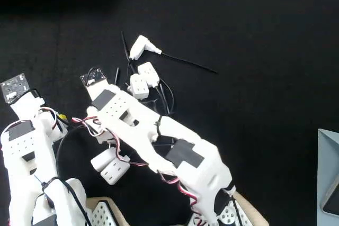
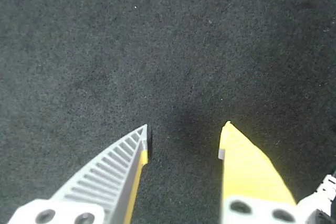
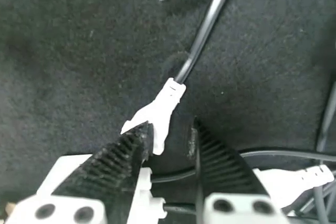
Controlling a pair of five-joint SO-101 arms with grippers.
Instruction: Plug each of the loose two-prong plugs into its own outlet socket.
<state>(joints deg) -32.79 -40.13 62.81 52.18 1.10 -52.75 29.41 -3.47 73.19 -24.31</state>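
Note:
A white two-prong plug (image 3: 157,118) on a black cable lies on the black mat between the fingertips of my right gripper (image 3: 169,124). The fingers are a little apart, with a dark gap beside the plug. A second white plug (image 3: 294,178) lies close by. In the high view the right arm's wrist (image 1: 114,104) hangs beside two white outlet blocks (image 1: 142,81). Another white plug (image 1: 140,46) lies farther back. Two more white blocks (image 1: 109,165) sit under the right arm. My left gripper (image 2: 186,126) stands open over bare mat, its yellow finger (image 1: 62,116) beside the left arm.
Black cables (image 1: 161,96) tangle around the outlet blocks, and one long cable (image 1: 188,63) runs off to the right. A grey-blue box (image 1: 329,173) stands at the right edge. The right half of the black mat (image 1: 254,41) is open room.

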